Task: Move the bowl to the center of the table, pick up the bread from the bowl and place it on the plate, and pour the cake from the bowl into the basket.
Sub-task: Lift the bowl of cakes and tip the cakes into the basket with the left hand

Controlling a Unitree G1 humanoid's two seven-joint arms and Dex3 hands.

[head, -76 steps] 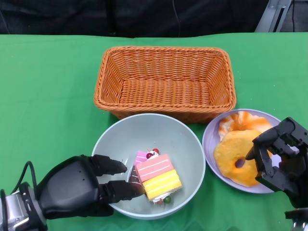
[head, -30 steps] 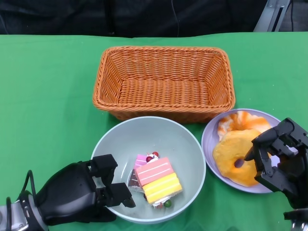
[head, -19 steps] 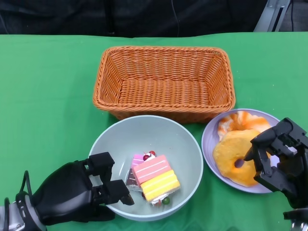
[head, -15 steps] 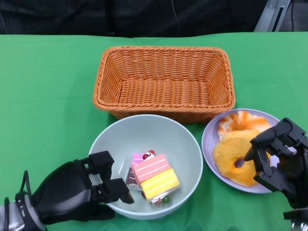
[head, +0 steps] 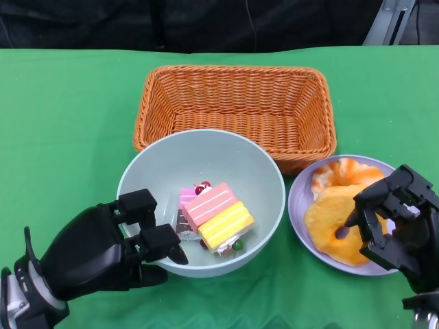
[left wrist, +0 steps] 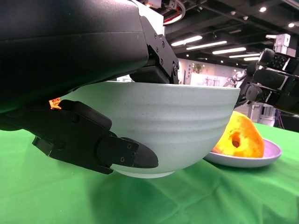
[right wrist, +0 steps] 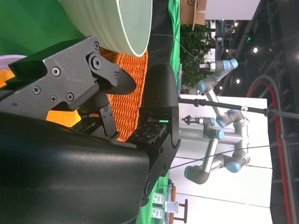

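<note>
We judge the bread step done and the pour still outstanding. On the green tabletop (head: 68, 123) the wicker basket (head: 235, 113) holds nothing we can see. The bowl (head: 201, 199), gripped at its near rim by the left hand (head: 103, 253) and raised clear of the cloth in the left wrist view, overlaps the basket's front edge and carries the striped cake (head: 216, 216). The plate (head: 302, 205) holds the bread (head: 339, 212). The right hand (head: 398, 226) hovers beside the plate, fingers curled around nothing.
</note>
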